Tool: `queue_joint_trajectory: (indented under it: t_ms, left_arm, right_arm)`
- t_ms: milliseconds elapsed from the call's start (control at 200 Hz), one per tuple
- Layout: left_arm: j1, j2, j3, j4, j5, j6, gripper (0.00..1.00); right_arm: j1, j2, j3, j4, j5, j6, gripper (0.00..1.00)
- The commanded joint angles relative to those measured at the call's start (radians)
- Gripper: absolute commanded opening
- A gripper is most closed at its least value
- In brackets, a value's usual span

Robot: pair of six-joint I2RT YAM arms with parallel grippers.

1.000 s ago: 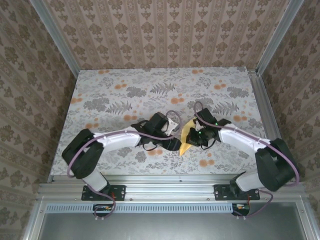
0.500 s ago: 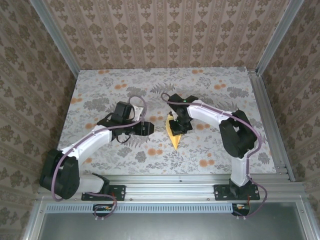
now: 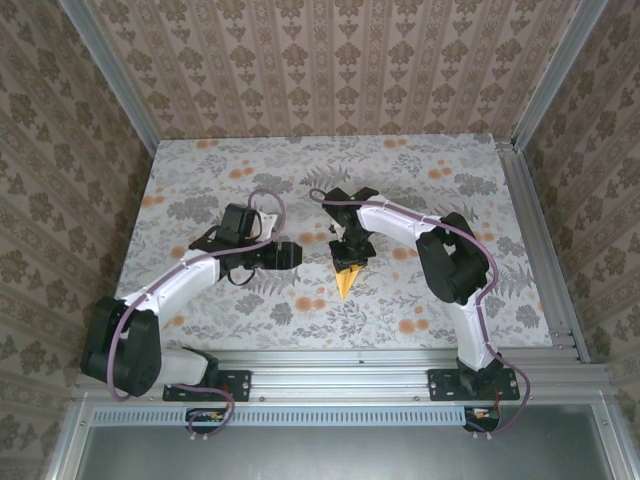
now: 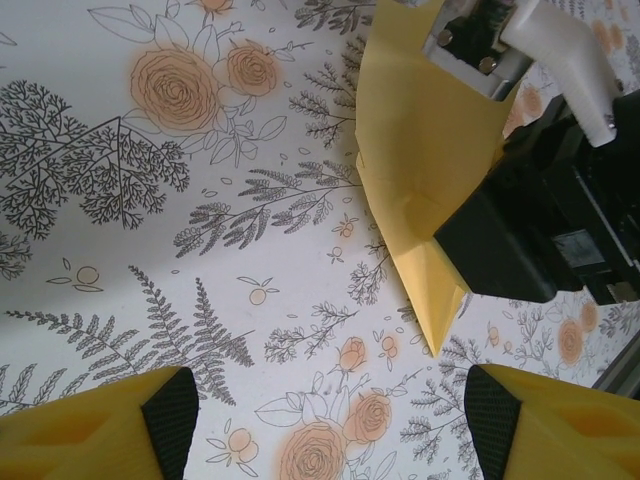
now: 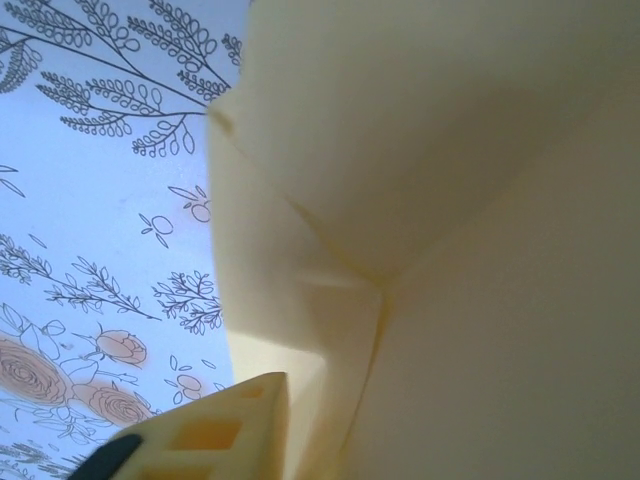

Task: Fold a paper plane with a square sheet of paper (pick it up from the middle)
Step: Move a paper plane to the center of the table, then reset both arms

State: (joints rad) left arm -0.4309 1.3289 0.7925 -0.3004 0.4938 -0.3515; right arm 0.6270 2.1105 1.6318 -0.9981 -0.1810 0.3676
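Observation:
The mustard-yellow paper plane (image 3: 346, 277) is a folded pointed wedge, its tip toward the near edge, resting on the floral table (image 3: 200, 170). My right gripper (image 3: 351, 249) is opening at its upper part. In the right wrist view the folded paper (image 5: 450, 200) covers most of the frame, and one yellow finger (image 5: 205, 440) shows against it; the other finger is hidden behind the paper. My left gripper (image 3: 297, 256) hovers open just left of the plane, holding nothing. In the left wrist view the plane (image 4: 415, 170) rests on the table ahead of my left gripper (image 4: 330, 405).
The tabletop is printed with grey ferns and small orange flowers (image 3: 308, 303). Patterned walls with metal frame posts (image 3: 530, 200) close it in on three sides. Both arm bases sit on the rail at the near edge (image 3: 330, 365).
The right arm has swung inward and away from the near edge, carrying the paper toward the table's middle. The left gripper has drawn off to the left and stands open.

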Motion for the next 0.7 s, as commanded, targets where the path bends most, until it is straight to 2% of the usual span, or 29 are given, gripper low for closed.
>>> queue_joint_trajectory:
  t_ms: [0, 160, 455, 620, 695]
  left_arm:
    - [0.004, 0.009, 0.042, -0.034, -0.003, 0.009, 0.75]
    - [0.004, 0.009, 0.085, -0.066, -0.047, 0.027, 0.76]
    - [0.024, -0.015, 0.115, -0.071, -0.202, 0.086, 0.81]
    - [0.093, -0.042, 0.077, 0.015, -0.379, 0.141, 0.87]
    - [0.114, -0.060, 0.049, 0.069, -0.480, 0.174, 0.92]
  right_arm:
    - [0.005, -0.009, 0.042, -0.061, 0.044, -0.012, 0.35]
    - [-0.003, -0.063, 0.046, -0.087, 0.044, -0.029, 0.43]
    - [-0.054, -0.248, -0.041, -0.042, 0.004, -0.061, 0.47]
    - [-0.159, -0.402, -0.218, 0.190, -0.103, -0.083, 0.51]
    - [-0.205, -0.472, -0.300, 0.295, -0.077, -0.115, 0.58]
